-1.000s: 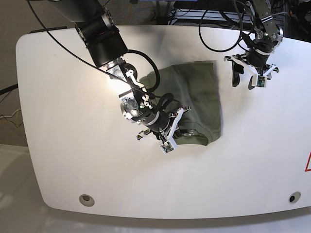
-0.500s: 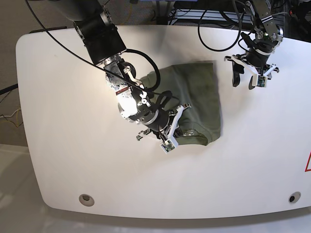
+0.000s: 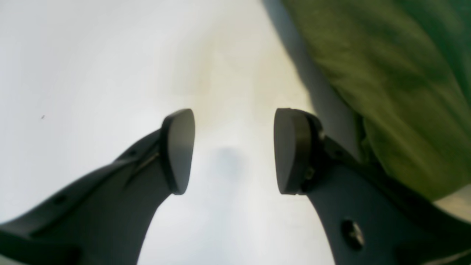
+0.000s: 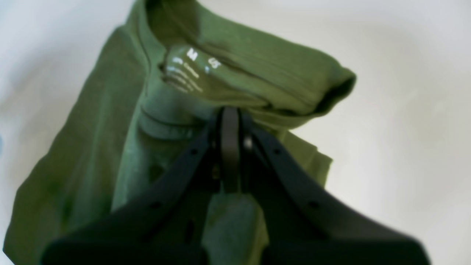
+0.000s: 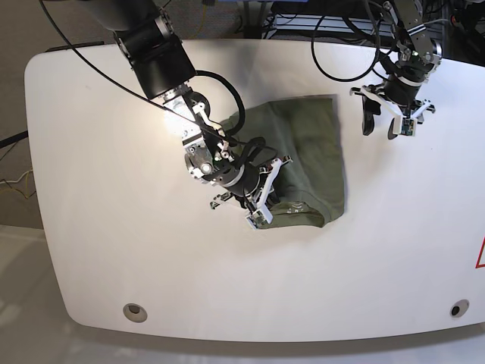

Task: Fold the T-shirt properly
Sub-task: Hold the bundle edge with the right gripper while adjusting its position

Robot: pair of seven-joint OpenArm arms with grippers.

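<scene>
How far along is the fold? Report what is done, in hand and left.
Done: the plain olive-green cotton T-shirt already lies mostly flat on the white table, folded into a rough rectangle.
In hand: the right end effector is shut on fabric beside the collar label.
Left: the fold looks uneven, rumpled near the collar, so squaring it probably remains. The left end effector is open over bare table beside the shirt.

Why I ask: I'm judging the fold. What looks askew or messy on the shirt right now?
The T-shirt is mostly flat, but near the collar a rolled hump stands up with the size print exposed. The right gripper is shut on cloth there.
</scene>
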